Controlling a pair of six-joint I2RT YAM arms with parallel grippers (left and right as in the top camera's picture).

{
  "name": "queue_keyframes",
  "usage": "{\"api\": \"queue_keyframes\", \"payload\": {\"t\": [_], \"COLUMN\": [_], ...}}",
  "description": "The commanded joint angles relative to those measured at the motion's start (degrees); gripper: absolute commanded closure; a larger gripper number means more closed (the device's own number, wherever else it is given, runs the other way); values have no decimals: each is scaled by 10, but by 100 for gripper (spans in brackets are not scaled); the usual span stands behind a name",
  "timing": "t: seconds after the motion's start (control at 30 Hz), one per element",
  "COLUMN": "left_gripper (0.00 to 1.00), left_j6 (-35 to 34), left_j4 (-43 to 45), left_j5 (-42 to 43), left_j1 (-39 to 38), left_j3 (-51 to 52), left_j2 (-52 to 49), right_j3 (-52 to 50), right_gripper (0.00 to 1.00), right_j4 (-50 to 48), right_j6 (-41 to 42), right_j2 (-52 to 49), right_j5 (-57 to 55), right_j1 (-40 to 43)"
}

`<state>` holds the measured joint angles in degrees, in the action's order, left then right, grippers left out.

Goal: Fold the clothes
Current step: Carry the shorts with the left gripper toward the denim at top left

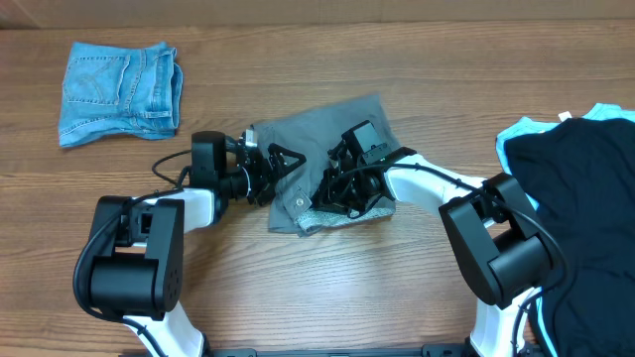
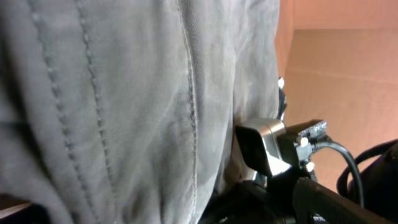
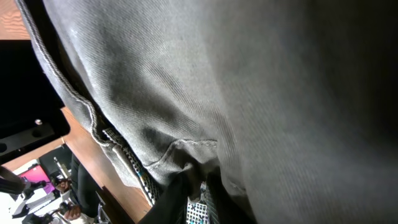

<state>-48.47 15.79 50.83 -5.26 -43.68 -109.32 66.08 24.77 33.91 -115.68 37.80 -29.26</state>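
The grey trousers (image 1: 317,134) lie in a crumpled lump in the middle of the table (image 1: 347,288), and both arms are busy with them. The right gripper (image 1: 337,188) is on the near side of the lump. Its jaws are close together and seem to pinch a bit of the grey cloth. The left gripper (image 1: 281,164) is at the left edge of the trousers. Grey cloth fills its own camera, but its jaws are wide open, and it holds nothing. The blue shorts (image 1: 119,89) sit far off at the top left, and they look folded and done. The trousers are only partly folded, I think, because the shape is messy and one corner sticks out. At the right edge, a black cloth (image 1: 585,178) lies on a pale-blue cloth (image 1: 516,134), both loose and not folded yet. So about one thing is done, one is being done, and two wait.
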Motion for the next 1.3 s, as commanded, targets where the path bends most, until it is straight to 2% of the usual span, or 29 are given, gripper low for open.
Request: {"api": "queue_keyframes", "payload": {"t": [0.0,0.17,0.27,0.4,0.47,0.53,0.63,0.7,0.8,0.93,1.13,1.27], "left_gripper": [0,10,22,30,41,44,67,74,96,96,96,96], "left_j6": [120,189,184,165,165,165,165,165,176,200,234,226], "left_j4": [-99,-173,-179,-174,-167,-157,-151,-151,-152,-165,-254,-282], "left_j5": [-84,-99,-124,-151,-153,-154,-155,-154,-133,-78,38,107], "left_j1": [-8,-16,-26,-35,-41,-47,-54,-54,-49,-21,63,100], "left_j3": [14,-33,-39,-40,-40,-40,-40,-40,-40,-46,-110,-157], "left_j2": [-64,-66,-66,-66,-66,-66,-66,-66,-65,-60,-26,-1], "right_j3": [-10,-10,-10,-10,-10,-10,-10,-10,-6,5,26,35], "right_gripper": [85,85,85,85,85,85,85,85,87,92,92,91], "right_j4": [19,19,19,21,21,21,24,30,57,120,240,269], "right_j6": [0,-3,-9,-9,-9,-9,-9,-11,-42,-92,-119,-128], "right_j2": [-16,-16,-16,-16,-16,-16,-16,-16,-10,28,156,229], "right_j5": [-39,-39,-39,-39,-39,-39,-39,-38,-34,-52,-181,-199], "right_j1": [-13,-13,-13,-13,-13,-13,-13,-13,-13,-2,33,57]}}
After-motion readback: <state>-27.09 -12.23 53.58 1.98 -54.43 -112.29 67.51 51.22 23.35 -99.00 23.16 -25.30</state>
